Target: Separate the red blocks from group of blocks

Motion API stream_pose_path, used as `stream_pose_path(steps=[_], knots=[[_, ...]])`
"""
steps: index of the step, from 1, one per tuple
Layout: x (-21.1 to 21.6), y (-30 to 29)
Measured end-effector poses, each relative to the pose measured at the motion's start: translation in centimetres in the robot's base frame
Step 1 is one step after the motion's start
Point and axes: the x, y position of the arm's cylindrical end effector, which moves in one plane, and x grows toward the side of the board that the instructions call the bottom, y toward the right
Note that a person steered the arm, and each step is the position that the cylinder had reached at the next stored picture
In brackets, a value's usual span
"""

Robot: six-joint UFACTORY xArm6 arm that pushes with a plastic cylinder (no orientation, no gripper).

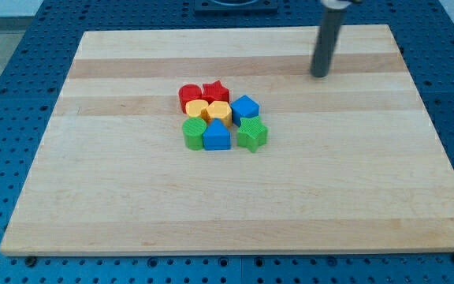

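**Reds not yet parted from the cluster**

The two red blocks, a red cylinder [188, 96] and a red star [216, 91], sit side by side on the cluster's far side, toward the tabletop's top edge. Both touch the yellow blocks just below them, so I judge nothing of the separation is done yet: both reds remain to be pushed clear.

Below the reds come a yellow heart [197, 109] and a yellow hexagon [219, 111], with a blue cube [245, 107] at their right. The row nearest the bottom edge holds a green cylinder [194, 132], a blue block [217, 136] with a peaked top, and a green star [252, 134]. All eight are packed tight, a little left of the tabletop's [93, 197] centre.

I have no jaws to open or close; I end in a bare rod. My tip [320, 76] rests on the wood near the top edge, toward the top right corner, well apart from every block and touching none. The rod stands nearly upright, its upper part leaving the view at the top.

What is left, as I judge it: get between the reds and the yellows, then drive the reds out toward the top edge without dragging a neighbour along.
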Motion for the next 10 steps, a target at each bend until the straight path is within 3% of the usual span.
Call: stream_pose_path(steps=[2,5,10], knots=[[5.8,-8.2],[6.3,-22.7],[5.1,-29.7]])
